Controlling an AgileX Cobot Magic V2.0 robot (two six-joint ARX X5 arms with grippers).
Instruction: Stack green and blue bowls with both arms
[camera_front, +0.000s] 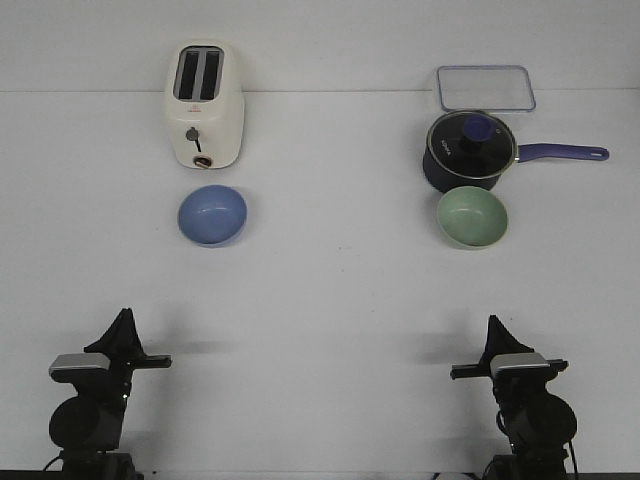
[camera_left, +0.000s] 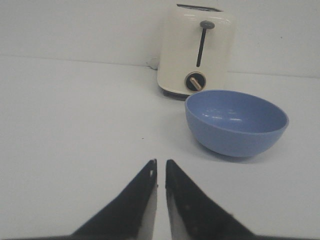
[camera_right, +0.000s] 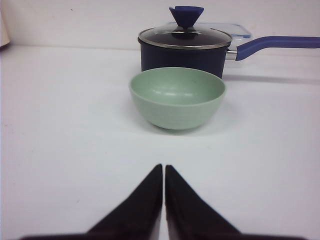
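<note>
The blue bowl (camera_front: 212, 215) sits upright on the white table at mid left, just in front of the toaster; it also shows in the left wrist view (camera_left: 236, 123). The green bowl (camera_front: 472, 217) sits upright at mid right, just in front of the saucepan; it also shows in the right wrist view (camera_right: 177, 97). My left gripper (camera_front: 124, 318) is shut and empty near the table's front left, well short of the blue bowl; its tips show in the left wrist view (camera_left: 160, 162). My right gripper (camera_front: 493, 323) is shut and empty at the front right, well short of the green bowl (camera_right: 163, 166).
A cream toaster (camera_front: 204, 104) stands behind the blue bowl. A dark blue lidded saucepan (camera_front: 470, 150) with its handle pointing right stands right behind the green bowl. A clear flat container lid (camera_front: 484, 87) lies at the back right.
</note>
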